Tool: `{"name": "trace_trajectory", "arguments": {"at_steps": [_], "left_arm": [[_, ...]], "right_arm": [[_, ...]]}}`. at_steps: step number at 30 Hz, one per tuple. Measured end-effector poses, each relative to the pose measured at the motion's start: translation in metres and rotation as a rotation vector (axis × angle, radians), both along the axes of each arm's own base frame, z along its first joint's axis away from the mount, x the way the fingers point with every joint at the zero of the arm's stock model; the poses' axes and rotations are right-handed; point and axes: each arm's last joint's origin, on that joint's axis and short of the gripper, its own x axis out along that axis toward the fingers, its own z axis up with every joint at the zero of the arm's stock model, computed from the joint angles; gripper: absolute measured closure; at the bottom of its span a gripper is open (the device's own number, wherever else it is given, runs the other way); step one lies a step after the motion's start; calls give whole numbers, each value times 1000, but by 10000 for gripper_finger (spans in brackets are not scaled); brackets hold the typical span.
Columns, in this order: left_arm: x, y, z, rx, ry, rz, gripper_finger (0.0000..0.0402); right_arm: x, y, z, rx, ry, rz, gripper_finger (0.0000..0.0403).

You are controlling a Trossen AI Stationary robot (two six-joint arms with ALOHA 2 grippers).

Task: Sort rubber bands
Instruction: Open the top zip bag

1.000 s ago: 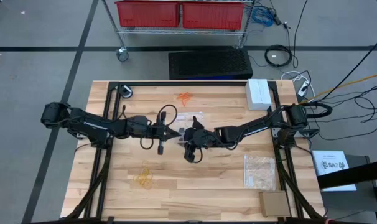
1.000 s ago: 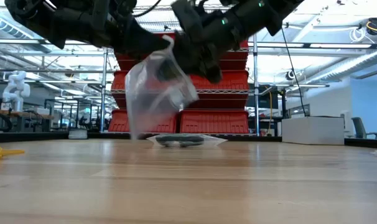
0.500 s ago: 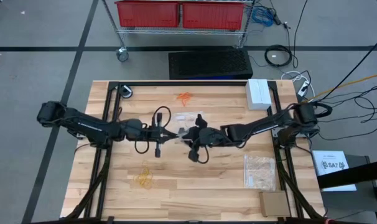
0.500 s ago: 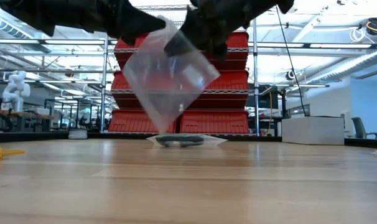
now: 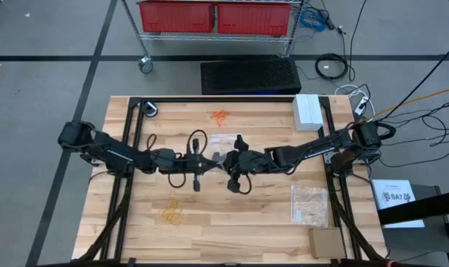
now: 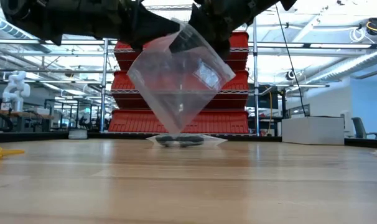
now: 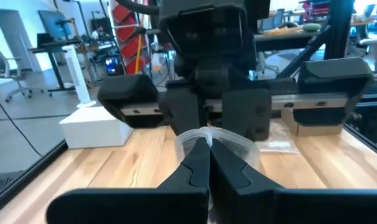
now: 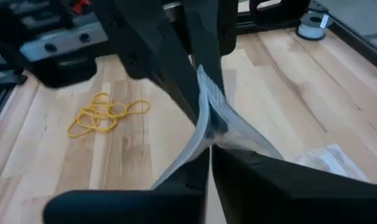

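Above the tabletop (image 6: 188, 180) centre, the left gripper (image 5: 212, 159) and right gripper (image 5: 223, 158) each pinch fingers on one clear plastic bag (image 6: 179, 78); yellow rubber bands (image 5: 171, 213) lie near-left.

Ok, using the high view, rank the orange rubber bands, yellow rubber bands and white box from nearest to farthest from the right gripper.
From the right gripper:
1. Orange rubber bands, toward the table's far edge.
2. Yellow rubber bands, near edge, on the left arm's side.
3. White box, far corner on the right arm's side.

The bag (image 6: 179, 81) in mid-frame looked like thin, clear, glossy plastic, creased at the edges. The table (image 5: 232, 237) was pale, matt wood planks with visible grain. The fingers (image 7: 195, 168) appeared matt black plastic, and the yellow rubber bands (image 8: 104, 115) were smooth.
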Motion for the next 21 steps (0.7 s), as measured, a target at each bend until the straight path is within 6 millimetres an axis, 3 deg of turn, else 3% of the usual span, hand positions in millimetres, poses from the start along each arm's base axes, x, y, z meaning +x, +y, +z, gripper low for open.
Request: {"name": "trace_trajectory", "arguments": {"at_steps": [10, 16, 21], "left_arm": [[9, -2, 7, 47, -20, 39, 401], [5, -2, 7, 64, 37, 39, 402], [-2, 0, 7, 85, 127, 86, 402]], "right_arm": [[2, -3, -4, 2, 4, -19, 271], [-1, 0, -3, -1, 21, -16, 240], [-12, 0, 12, -21, 24, -34, 216]]}}
